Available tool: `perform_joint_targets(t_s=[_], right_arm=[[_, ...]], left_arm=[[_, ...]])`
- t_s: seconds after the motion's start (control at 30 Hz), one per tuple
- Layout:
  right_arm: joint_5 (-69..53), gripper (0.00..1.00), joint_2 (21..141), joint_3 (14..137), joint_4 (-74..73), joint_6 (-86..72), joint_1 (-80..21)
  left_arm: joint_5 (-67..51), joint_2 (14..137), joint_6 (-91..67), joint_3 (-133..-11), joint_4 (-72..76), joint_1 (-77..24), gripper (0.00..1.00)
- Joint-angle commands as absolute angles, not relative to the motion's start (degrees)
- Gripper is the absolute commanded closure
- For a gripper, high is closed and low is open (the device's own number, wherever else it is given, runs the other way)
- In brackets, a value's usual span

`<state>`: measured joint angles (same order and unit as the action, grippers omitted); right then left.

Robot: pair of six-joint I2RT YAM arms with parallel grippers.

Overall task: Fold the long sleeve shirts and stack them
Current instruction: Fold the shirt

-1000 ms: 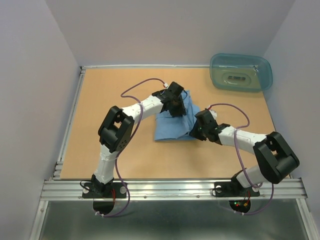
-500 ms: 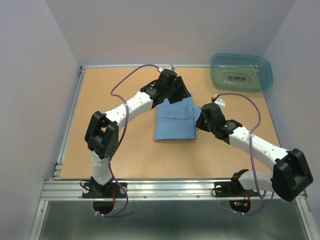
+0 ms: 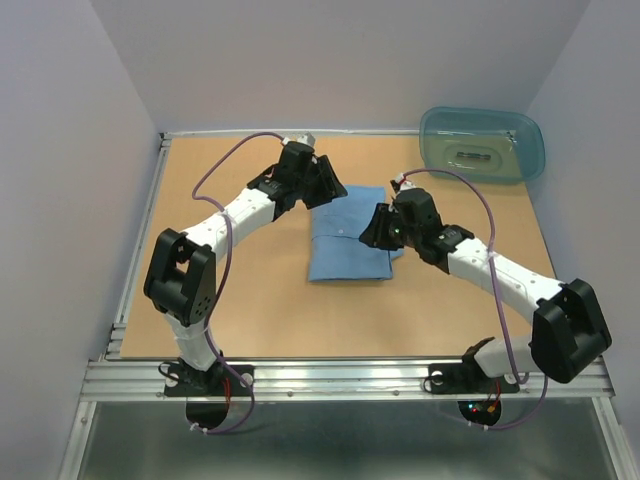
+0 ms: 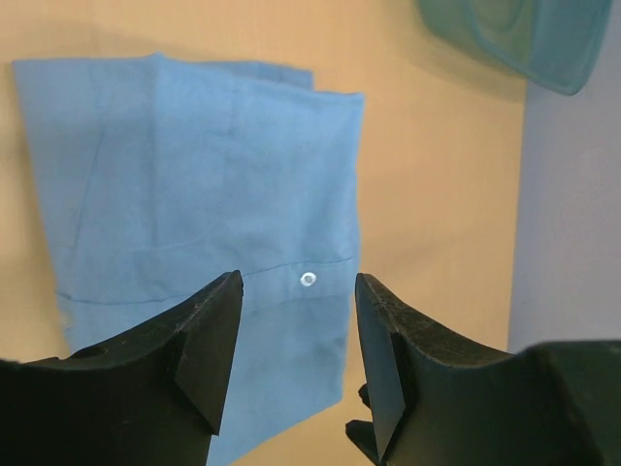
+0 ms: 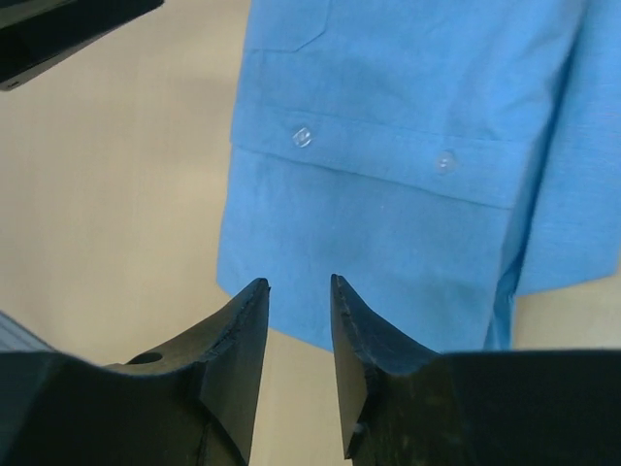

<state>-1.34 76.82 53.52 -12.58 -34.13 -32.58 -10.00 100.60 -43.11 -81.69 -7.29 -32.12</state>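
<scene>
Left wrist: shirt [image 4: 194, 194] plus tub [image 4: 514, 39]; right wrist: two buttons [image 5: 303, 137].

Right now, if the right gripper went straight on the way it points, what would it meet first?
The right gripper would likely meet the blue shirt near its edge, though depth is unclear and bare table lies close beside.

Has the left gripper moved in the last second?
Yes. The left gripper has shifted left to the far-left corner of the light blue shirt, farther from the teal tub.
</scene>
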Motion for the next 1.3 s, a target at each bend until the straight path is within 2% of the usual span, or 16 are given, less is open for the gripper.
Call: perform_joint_targets(t_s=[0.0, 0.17, 0.37, 0.57, 0.8, 1.03, 1.27], right_arm=[[-10.53, 0.64, 78.04, 49.67, -4.66, -33.66, -30.60], [-21.07, 0.67, 82.78, 42.12, 5.17, -36.03, -24.71], [-26.71, 0.69, 89.11, 36.65, 12.65, -36.13, -17.06], [-26.89, 0.69, 90.97, 37.88, 12.39, -33.93, -14.41], [-27.16, 0.69, 92.55, 39.02, 12.04, -32.87, -14.33], [-25.75, 0.69, 92.64, 38.06, 10.99, -32.52, -14.15], [-25.93, 0.69, 91.23, 39.80, 8.62, -32.26, -14.15]], left_arm=[[-13.53, 98.43, -38.68, -79.37, -3.08, -31.82, 0.40], [-16.69, 102.12, -38.76, -78.05, -1.06, -31.82, 0.41], [-16.52, 104.59, -38.50, -77.08, -0.26, -31.55, 0.42], [-17.92, 106.78, -35.25, -79.71, 0.78, -31.20, 0.43], [-25.83, 115.21, -29.45, -85.95, 3.51, -31.11, 0.44], [-25.05, 119.96, -40.68, -79.90, 15.37, -23.39, 0.47], [-24.70, 123.22, -40.60, -79.29, 15.56, -21.27, 0.48]])
